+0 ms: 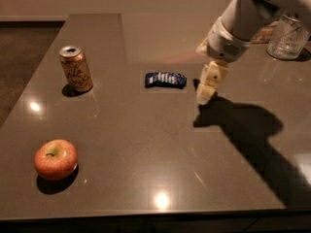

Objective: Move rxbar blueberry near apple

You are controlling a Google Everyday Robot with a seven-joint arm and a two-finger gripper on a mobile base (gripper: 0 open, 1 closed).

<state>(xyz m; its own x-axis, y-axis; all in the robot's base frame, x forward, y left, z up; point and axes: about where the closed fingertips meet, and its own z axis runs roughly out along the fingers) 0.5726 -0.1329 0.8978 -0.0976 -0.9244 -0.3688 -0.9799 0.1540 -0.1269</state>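
Hanging low over the table [146,178], the gripper [204,92] points down and slightly toward the left of the view, its cream-coloured tip close to the surface; whether it is open or closed cannot be told from this angle. The white arm [238,23] above it comes in from the upper right corner. A dark shadow [243,125] of arm and gripper spreads over the tabletop to the right of and below the tip. Just beside the gripper, on its left in the view and apart from it, the rxbar blueberry [165,79] lies flat on the table, its long side running left to right, white lettering facing up. Farther left stands a gold drink can [76,69], upright, with its top opened. The apple [55,159] sits near the front left corner of the table, stem up, well apart from the bar and from the can. A clear glass jar [288,37] stands at the far right edge, behind the arm.
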